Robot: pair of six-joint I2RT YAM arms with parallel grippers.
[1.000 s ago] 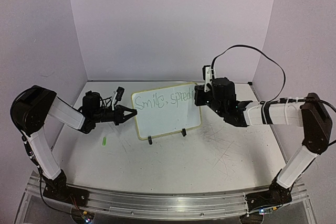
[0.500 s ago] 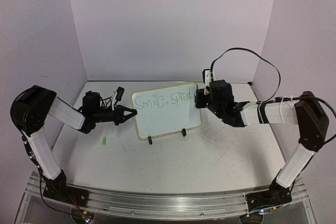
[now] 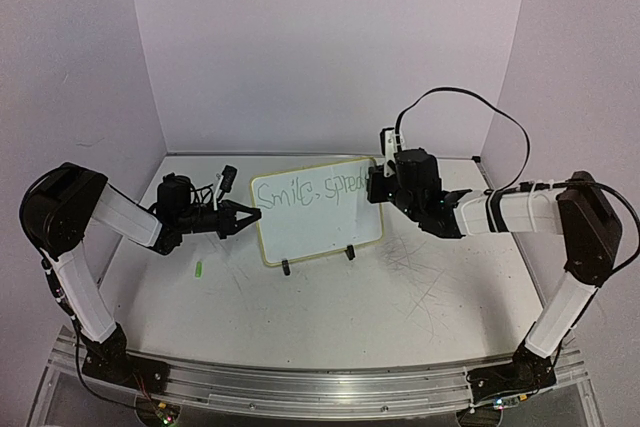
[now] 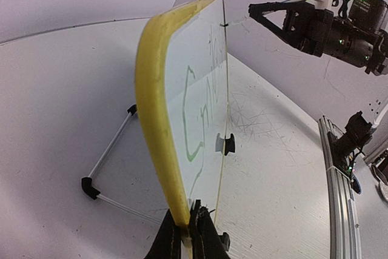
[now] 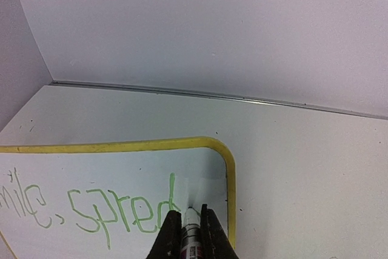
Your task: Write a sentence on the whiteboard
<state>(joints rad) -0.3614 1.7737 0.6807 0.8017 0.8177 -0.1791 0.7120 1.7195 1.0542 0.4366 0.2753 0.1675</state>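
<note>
Right wrist view has the right tool point(image 5: 189, 215) clamped shut on a marker point(image 5: 191, 238). Its tip sits at the board point(image 5: 121, 171), just right of the last letter of the sentence point(image 5: 121, 213), green words reading roughly "Smile, spred". Whether the tip actually touches I cannot tell. Only a narrow strip of white lies between the tip and the yellow frame point(image 5: 231, 180) to its right, so the likeliest fault is a next stroke that runs onto the frame or off the board. The line looks full, and I judge the tool would have to drop lower and go well to its left to begin a second line. The board stands propped on a wire stand point(image 4: 110, 147) on the tabletop point(image 3: 400, 287), and the left tool point(image 4: 187, 218), closed, pinches only the board's thin near edge. Too firm a push from the marker could tilt the board back or swing it about that pinch, smearing or breaking the letters, while too light a push would leave gaps. A slip of the left tool would let the board shift under the tip.
</note>
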